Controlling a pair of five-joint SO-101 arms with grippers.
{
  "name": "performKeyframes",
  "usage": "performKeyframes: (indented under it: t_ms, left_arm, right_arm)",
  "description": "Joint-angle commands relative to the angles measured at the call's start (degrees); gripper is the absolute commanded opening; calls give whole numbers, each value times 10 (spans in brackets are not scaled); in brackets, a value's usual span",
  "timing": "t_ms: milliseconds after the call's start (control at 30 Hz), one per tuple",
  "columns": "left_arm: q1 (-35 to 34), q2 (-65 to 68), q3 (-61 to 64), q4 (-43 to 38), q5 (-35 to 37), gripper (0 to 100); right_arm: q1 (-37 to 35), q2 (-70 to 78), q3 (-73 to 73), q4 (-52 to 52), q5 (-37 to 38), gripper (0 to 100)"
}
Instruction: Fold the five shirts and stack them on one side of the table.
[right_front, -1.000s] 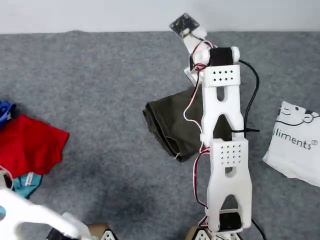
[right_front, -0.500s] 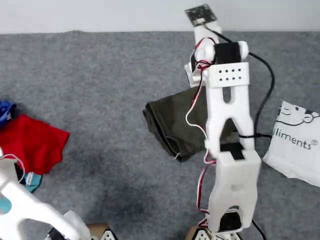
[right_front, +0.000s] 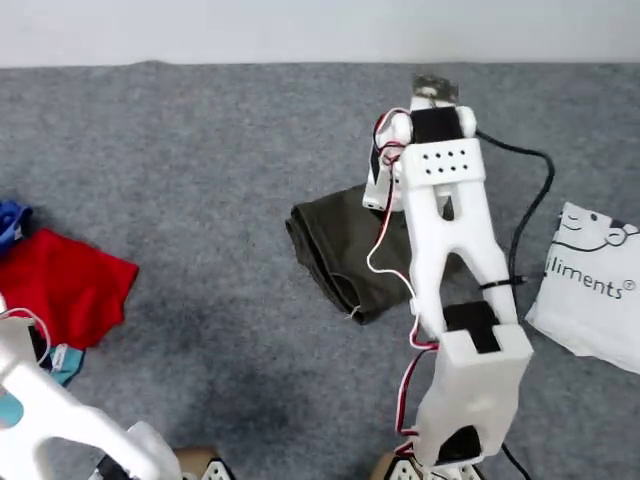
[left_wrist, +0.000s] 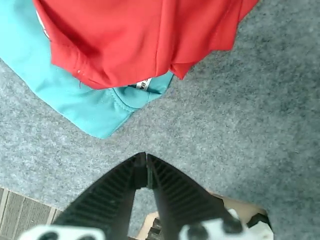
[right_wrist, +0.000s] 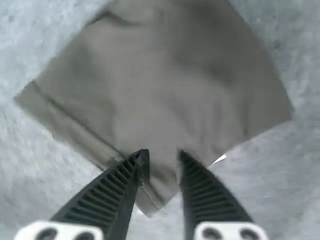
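Light's coming in soft and even from overhead, so everything's looking pretty bright. The white plastic right arm (right_front: 445, 158) is only dropping a faint shadow on the grey felt table cover (right_front: 200, 180). The folded olive-green shirt (right_front: 340, 250) is darkening along its creased edge, and the crumpled red cotton shirt (left_wrist: 140, 35) is shading the teal shirt (left_wrist: 75, 95) underneath.

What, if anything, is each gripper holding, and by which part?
Nothing is held. The left gripper has jaws shut, empty, near the red shirt; the right gripper has jaws open over the olive shirt.
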Motion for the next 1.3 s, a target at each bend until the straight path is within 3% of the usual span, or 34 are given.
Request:
performKeyframes:
  t_ms: [0,100,167,433,1033,1133,1267]
  left_arm:
    - [2,-16,-1,4,6,7]
    - [2,-16,-1,4,18,7]
    - [2,-16,-1,4,20,7]
    - [2,-12,-1,3,20,7]
    - [4,-11,0,-4,17,7]
    - [4,-11,20,-25,17,7]
    - [4,-15,51,-40,17,7]
  right_arm:
    - [-5,18,0,-30,-92,294]
    - [-7,52,0,-45,-164,468]
    - [-7,67,-2,-45,-190,512]
    - [-15,98,-1,-58,-264,487]
    - [-2,276,-21,-211,-289,485]
    - [-2,280,-28,-208,-287,422]
    - [0,280,-28,-206,-287,199]
